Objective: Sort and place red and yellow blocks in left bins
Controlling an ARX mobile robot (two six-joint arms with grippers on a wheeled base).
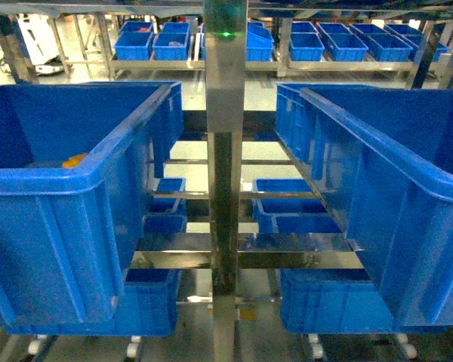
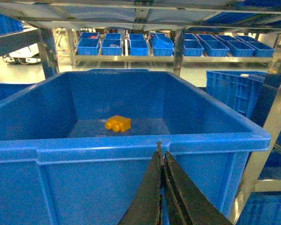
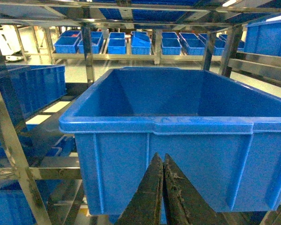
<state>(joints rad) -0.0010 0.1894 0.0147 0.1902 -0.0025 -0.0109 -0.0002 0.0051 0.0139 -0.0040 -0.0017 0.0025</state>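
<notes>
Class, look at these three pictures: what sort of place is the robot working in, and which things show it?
Probably a warehouse or factory storeroom: large blue plastic bins sit on a steel rack, and further shelves of smaller blue bins line the back wall.

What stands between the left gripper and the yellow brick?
The near wall of the left bin: the shut left gripper sits outside it, low, and the yellow brick lies on the floor inside.

Hidden and cut-off parts

The left bin's rim (image 1: 75, 177) hides all but a sliver of the orange-yellow brick (image 1: 73, 160) in the head view; the right bin's floor (image 3: 178, 101) lies hidden behind its near wall.
</notes>
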